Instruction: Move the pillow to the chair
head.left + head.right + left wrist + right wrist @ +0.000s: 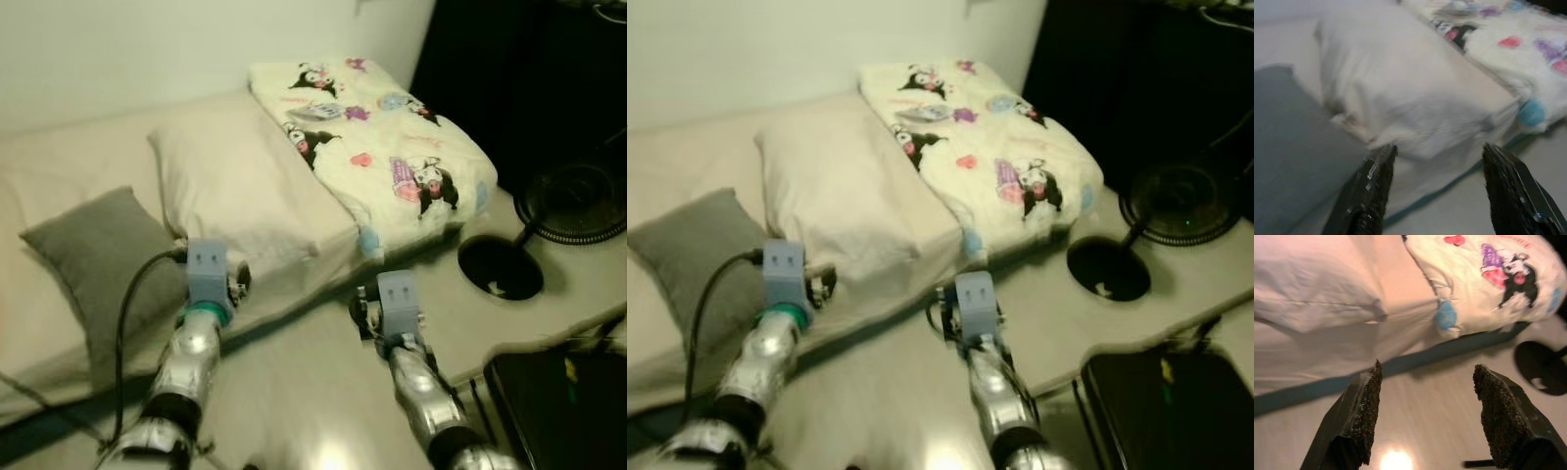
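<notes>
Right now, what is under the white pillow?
The white pillow lies on the bed, its left corner overlapping the grey cushion. The sheet beneath it is covered.

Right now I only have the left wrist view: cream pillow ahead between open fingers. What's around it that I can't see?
Observer: A grey pillow lies on the bed to the left of the cream pillow.
Operator: And the right arm?
Observer: The right gripper is open over bare floor, short of the bed's edge.
Operator: Anything on the floor nearby?
Observer: A fan with a round black base stands to the right, by the cartoon-print blanket.
</notes>
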`<state>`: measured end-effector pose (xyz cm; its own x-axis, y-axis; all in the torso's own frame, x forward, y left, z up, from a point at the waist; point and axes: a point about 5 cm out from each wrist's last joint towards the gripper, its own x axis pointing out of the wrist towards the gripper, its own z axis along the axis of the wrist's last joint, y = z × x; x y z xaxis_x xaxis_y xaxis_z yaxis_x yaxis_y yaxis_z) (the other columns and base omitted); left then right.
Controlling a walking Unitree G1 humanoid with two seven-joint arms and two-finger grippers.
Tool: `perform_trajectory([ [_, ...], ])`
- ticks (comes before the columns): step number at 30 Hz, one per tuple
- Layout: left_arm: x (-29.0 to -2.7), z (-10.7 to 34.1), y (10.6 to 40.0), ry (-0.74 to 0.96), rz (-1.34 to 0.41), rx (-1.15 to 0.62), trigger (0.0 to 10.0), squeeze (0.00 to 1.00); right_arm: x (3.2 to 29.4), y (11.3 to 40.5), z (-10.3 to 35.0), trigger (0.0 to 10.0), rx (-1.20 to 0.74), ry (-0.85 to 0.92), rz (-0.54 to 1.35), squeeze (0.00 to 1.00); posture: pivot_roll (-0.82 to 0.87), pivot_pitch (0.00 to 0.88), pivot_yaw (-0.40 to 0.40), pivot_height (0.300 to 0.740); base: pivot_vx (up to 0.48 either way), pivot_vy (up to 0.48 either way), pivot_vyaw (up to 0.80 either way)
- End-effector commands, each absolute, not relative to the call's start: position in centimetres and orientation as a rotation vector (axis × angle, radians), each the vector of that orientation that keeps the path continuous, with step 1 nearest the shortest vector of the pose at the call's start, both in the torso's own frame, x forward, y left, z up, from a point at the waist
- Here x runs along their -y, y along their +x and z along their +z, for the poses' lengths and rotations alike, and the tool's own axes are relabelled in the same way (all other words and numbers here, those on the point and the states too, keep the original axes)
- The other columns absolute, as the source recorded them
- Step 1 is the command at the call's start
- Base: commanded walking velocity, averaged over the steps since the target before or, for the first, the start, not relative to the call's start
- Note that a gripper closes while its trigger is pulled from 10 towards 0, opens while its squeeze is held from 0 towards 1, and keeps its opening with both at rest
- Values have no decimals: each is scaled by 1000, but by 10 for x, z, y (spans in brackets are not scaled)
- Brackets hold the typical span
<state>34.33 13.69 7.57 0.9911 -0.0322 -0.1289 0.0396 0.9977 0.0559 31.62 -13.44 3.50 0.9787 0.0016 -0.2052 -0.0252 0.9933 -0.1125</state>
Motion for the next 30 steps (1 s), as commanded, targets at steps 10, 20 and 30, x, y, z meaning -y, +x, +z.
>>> perform_trajectory([
  [10,-141,66,338,64,-5,-181,10000,0,136,310,27,10000,-241,-98,2,0,-13,0,-11,740,0,0,800],
  [20,-145,63,333,80,7,-183,10000,0,134,306,22,10000,-261,-78,6,0,-7,0,-17,740,0,0,414],
  [30,-145,63,331,83,7,-166,10000,0,129,302,17,10000,-288,-1,25,0,6,0,-48,740,0,0,0],
])
